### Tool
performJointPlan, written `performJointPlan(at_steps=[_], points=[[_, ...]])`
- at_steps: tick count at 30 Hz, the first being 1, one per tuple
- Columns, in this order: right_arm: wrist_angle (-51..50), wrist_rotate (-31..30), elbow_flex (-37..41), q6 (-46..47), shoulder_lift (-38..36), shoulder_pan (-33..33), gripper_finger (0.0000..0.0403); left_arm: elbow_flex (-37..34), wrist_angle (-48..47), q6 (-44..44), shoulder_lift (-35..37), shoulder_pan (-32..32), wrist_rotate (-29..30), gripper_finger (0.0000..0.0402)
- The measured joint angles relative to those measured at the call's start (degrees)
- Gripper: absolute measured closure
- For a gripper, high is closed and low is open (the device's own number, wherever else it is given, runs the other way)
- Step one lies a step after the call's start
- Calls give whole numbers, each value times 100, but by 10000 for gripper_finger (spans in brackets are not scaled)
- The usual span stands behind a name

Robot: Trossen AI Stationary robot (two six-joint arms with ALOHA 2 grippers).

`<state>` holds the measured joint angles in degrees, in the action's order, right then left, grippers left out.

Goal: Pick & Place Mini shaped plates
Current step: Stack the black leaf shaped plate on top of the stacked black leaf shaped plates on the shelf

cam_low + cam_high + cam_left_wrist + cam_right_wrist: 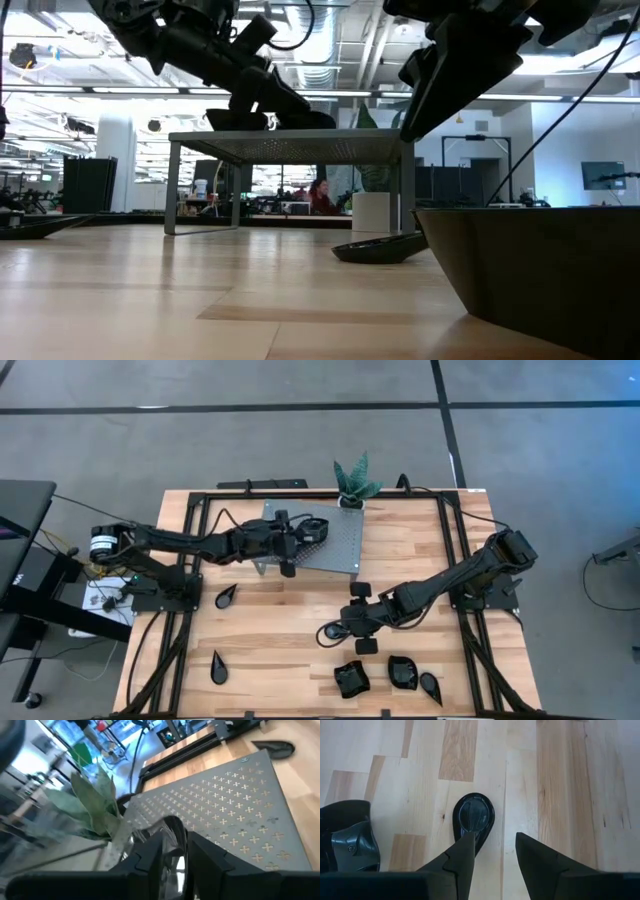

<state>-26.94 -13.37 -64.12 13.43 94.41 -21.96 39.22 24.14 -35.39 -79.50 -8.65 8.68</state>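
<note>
Two of my arms are over the pale wooden table [270,650], and only the left gripper is busy with one of the small glossy black plates. My left gripper [312,530] is above the grey perforated metal shelf [335,550] at the back of the table, and its fingers [150,855] are pinched on a shiny roundish black plate [172,852] standing on edge between them, just above the shelf's cross-patterned top; the green potted plant [355,482] stands just beside the shelf's far corner. My right gripper [335,632] is above the table near the middle with its fingers [462,857] partly open, over a glossy black teardrop-shaped plate [473,820] that lies flat on the wood. More black plates lie scattered: a teardrop one [226,596] near the left arm's base, another leaf-shaped one [218,666] toward the near left, a squarish one [351,678], a roundish one [403,672] and a small teardrop [431,686] along the near edge.
</note>
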Motion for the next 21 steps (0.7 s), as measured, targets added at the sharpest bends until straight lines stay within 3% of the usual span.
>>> performJointPlan(at_steps=[5,10,15,21], points=[[-2,0,0,2,0,0,268,0,111,-620,88,366,966,300],[0,0,0,13,0,-1,268,0,73,-631,111,432,1446,298],[2,2,0,17,0,-15,268,0,97,-340,114,619,1376,298],[199,2,0,17,0,-15,270,2,342,367,138,1618,732,298]])
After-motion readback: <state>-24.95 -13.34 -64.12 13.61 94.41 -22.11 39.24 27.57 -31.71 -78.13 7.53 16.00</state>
